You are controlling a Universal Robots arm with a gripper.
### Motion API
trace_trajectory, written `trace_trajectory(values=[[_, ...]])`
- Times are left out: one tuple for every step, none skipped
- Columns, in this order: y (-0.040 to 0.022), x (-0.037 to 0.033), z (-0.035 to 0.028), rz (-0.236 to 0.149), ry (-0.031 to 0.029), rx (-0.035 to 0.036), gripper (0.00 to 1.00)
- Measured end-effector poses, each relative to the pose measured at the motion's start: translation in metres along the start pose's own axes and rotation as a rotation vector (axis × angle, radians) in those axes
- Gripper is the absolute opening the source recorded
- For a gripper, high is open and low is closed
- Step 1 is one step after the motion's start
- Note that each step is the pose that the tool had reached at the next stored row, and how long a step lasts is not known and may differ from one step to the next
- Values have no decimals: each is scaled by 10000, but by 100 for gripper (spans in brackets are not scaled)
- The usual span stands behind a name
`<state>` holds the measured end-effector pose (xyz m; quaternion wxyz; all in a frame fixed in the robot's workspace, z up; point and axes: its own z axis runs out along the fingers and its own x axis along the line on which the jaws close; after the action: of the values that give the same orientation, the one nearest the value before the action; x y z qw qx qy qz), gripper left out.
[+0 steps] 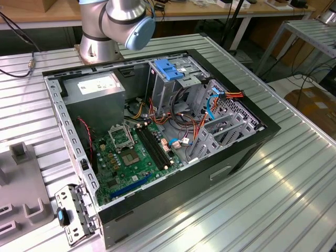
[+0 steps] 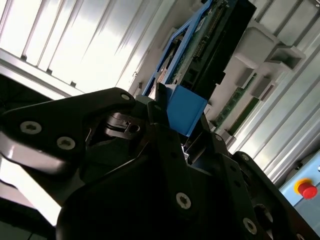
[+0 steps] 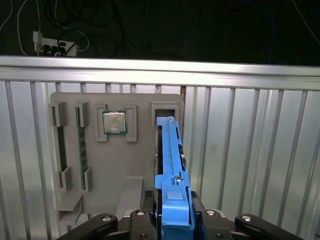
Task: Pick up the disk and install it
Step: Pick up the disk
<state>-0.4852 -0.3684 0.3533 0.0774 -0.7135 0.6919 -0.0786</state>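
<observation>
Gripper (image 3: 175, 220) closed, I clamp the disk (image 3: 170, 150) by its blue end tab (image 3: 176, 207) at the gray holder's (image 3: 135, 162) edge, judging it stiff, heavyish, shock-fragile.

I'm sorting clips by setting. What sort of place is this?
Probably a robotics lab or workshop: a robot arm stands beside an open computer case on a ribbed metal table, with a workbench behind, and the tool grips the disk.

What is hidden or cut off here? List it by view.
- Arm: exterior view, cut off by the top edge.
- Tray: exterior view, cut off by the left edge.
- Disk: first wrist view, near end cut off by the picture's edge; second wrist view, near end covered by the gripper.
</observation>
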Motion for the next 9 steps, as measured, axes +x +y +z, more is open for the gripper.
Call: trace_trajectory(values=[[17, -1, 3, -10, 1, 80, 37], [30, -1, 6, -17, 1, 127, 37], [57, -2, 9, -26, 0, 186, 37], [75, -2, 10, -33, -1, 209, 37], [95, -3, 11, -40, -2, 232, 37], [119, -3, 11, -52, -3, 256, 37], [130, -4, 11, -60, -4, 280, 37], [144, -4, 9, -71, -3, 317, 37], [155, -5, 7, -79, 0, 350, 37]])
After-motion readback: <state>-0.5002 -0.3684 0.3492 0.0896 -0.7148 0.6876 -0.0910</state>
